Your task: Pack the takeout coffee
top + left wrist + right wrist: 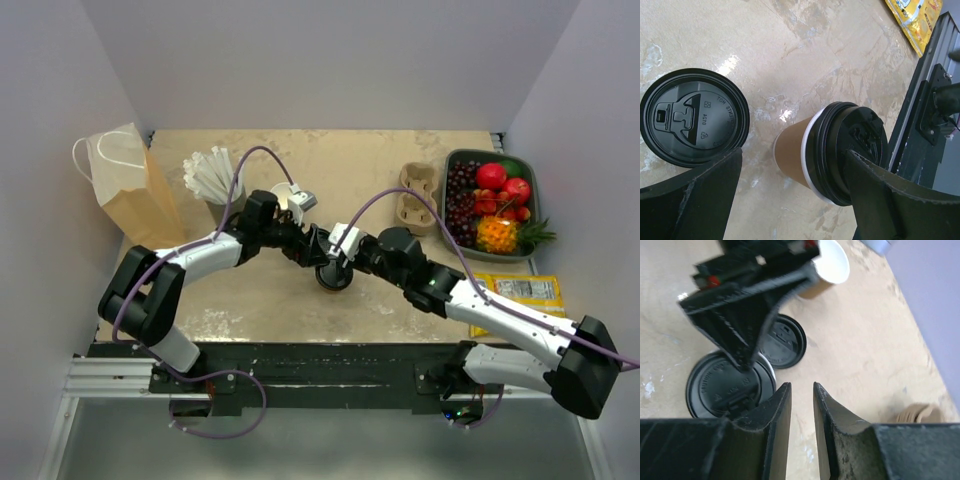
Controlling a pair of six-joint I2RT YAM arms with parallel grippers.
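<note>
Mid-desk, between the two arms: we find the takeout coffee (827,150), kraft-brown with its black lid on, standing upright on the desk (805,45).
Left side: the left fingers (700,195) are spread wide, one on each side of the cup. We see bare desk between one finger and the cup wall. The other overlaps the lid rim in the wrist view, so we cannot tell if it touches. Nothing is gripped.
Right side: the right fingers (772,430) are parted by only a narrow slot with desk showing through it, and hold nothing. Their tips sit just beside the lid's edge; we cannot tell if they touch.
Neighbours: a loose lid (692,117), black, lies flat just beside the coffee. A lidless cup (827,265) stands beyond it.
Surface: beige, marbled, glossy, with glare patches.
Far left: paper bag (135,195) with white handles, and a grey cup of straws (213,180) next to it.
Far right: pulp cup carrier (418,198), grey tray (470,153) of fruit, and yellow packets (525,292) nearer the arms.
Room: pale walls (330,60) on three sides.
</note>
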